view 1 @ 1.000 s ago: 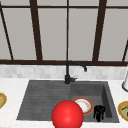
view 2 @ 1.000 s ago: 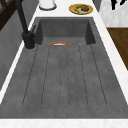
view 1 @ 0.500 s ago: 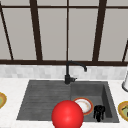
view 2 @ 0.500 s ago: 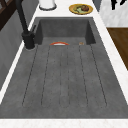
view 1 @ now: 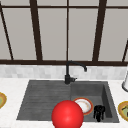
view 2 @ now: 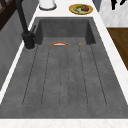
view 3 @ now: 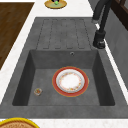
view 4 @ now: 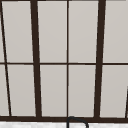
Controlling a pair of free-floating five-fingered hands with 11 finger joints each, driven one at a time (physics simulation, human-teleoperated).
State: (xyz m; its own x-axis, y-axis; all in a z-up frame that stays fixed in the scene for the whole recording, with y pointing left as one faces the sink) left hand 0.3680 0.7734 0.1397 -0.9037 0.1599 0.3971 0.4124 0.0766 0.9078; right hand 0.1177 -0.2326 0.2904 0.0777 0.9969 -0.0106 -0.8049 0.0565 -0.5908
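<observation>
**Sink station: one hand idle beside a plate in the basin**

Seen at the right of the basin in the front view: right hand [view 1: 99, 113], hanging with the fingers [view 1: 99, 118] pointing down, loosely straight and close together, closed round nothing. Judged free of load, since nothing sits between thumb and fingers.

Nearest to it, just to the left: plate [view 1: 83, 105], red-rimmed with a white centre. Confirmed in the right side view as lying flat on the basin floor [view 3: 70, 81], near the middle and clear of every wall (a stable seat, with no lean and no stacking). No contact noted between hand and plate; a narrow strip of basin shows between them.

Logged in front of the plate's left edge: red ball [view 1: 67, 115], covering part of the rim. Cannot tell its depth or whether it rests on anything.

Also recorded:
- Sink [view 1: 107, 95], dark grey, with a ribbed draining board [view 3: 62, 32] beside the basin.
- Black tap [view 1: 68, 75] at the back edge, spout turned toward the basin.
- Small round object [view 3: 38, 91] on the basin floor, well apart from the plate.
- Two plates of food on the counter, left [view 1: 1, 100] and right [view 1: 124, 110], both kept outside the basin and so presumably dry.
- White container [view 1: 125, 83] at the far right.
</observation>
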